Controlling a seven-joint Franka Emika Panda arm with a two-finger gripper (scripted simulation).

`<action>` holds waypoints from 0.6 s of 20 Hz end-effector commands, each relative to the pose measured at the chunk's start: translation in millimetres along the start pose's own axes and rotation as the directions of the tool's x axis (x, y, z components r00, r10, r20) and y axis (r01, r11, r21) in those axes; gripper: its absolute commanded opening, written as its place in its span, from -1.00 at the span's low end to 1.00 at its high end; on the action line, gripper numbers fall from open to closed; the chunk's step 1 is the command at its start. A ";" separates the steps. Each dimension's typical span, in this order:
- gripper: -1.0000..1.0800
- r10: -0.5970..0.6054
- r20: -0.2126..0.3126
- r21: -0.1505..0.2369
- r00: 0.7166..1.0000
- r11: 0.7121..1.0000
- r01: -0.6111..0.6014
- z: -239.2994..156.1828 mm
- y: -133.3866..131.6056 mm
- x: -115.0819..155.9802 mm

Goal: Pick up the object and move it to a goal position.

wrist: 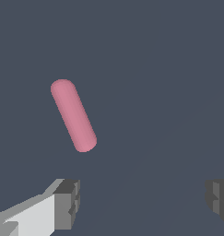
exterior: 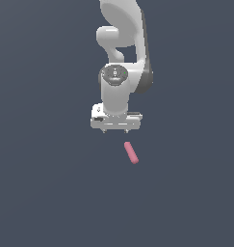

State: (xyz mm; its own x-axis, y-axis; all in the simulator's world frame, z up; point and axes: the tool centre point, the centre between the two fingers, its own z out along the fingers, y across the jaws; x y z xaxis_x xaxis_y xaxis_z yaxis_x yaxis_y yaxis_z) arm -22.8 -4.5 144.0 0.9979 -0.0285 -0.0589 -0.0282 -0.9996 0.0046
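The object is a small pink stick with rounded ends, lying on the dark grey floor. It lies just in front of my white gripper and slightly to the exterior view's right. In the wrist view the pink stick lies slanted ahead of the fingers, apart from them. My gripper is open and empty, with one grey fingertip and the other set wide apart. Nothing is between them.
The white arm rises behind the gripper at the top of the exterior view. The dark grey floor shows no other objects or edges.
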 end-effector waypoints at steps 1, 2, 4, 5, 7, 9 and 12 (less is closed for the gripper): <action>0.92 0.000 0.000 0.000 1.000 1.000 0.000 0.0 0.0 0.0; 0.92 0.000 0.001 0.000 1.000 1.000 0.000 0.2 0.4 -0.2; 0.92 0.005 0.008 -0.003 1.000 1.000 -0.005 2.9 3.4 -1.9; 0.92 0.008 0.015 -0.005 1.000 1.000 -0.008 5.0 6.0 -3.4; 0.92 0.019 0.033 -0.011 0.999 1.000 -0.019 10.8 13.2 -7.8; 0.92 0.029 0.047 -0.016 0.998 0.999 -0.029 15.1 19.3 -11.6; 0.92 0.037 0.055 -0.018 0.998 0.999 -0.036 16.8 22.7 -13.9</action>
State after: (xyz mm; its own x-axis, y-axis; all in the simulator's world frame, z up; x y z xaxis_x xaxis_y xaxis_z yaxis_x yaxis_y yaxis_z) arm -37.1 -25.3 128.9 0.9920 -0.0621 -0.1096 -0.0599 -0.9979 0.0230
